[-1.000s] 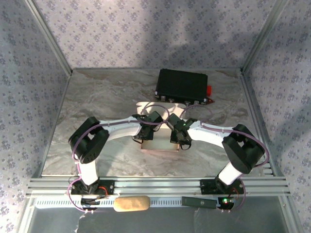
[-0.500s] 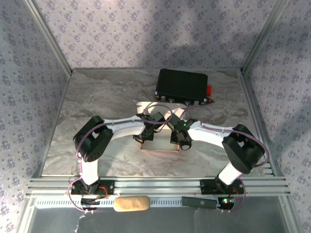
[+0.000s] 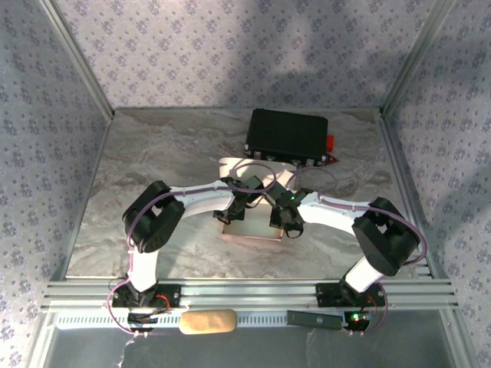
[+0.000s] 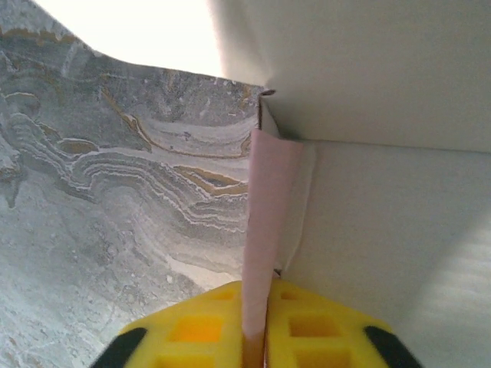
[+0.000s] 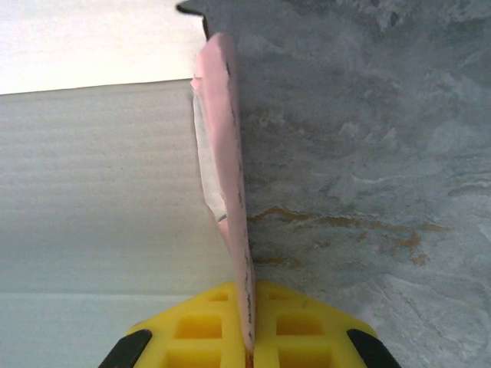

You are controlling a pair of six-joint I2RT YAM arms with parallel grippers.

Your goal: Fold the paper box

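Observation:
The paper box lies at the table's centre, its pale inner face up, between both arms. My left gripper is at its left side and my right gripper at its right side. In the left wrist view the yellow fingers are shut on an upright pink wall of the box, with the whitish inside to its right. In the right wrist view my right gripper pinches the other pink wall, with the whitish inside to its left.
A black hard case with a red part stands just behind the box. The marbled table is bounded by patterned walls. A tan oblong object and a dark bar lie on the front rail.
The left arm's elbow has swung to the right and its gripper has turned slightly in place at the box's left wall. The right arm and the box have stayed put.

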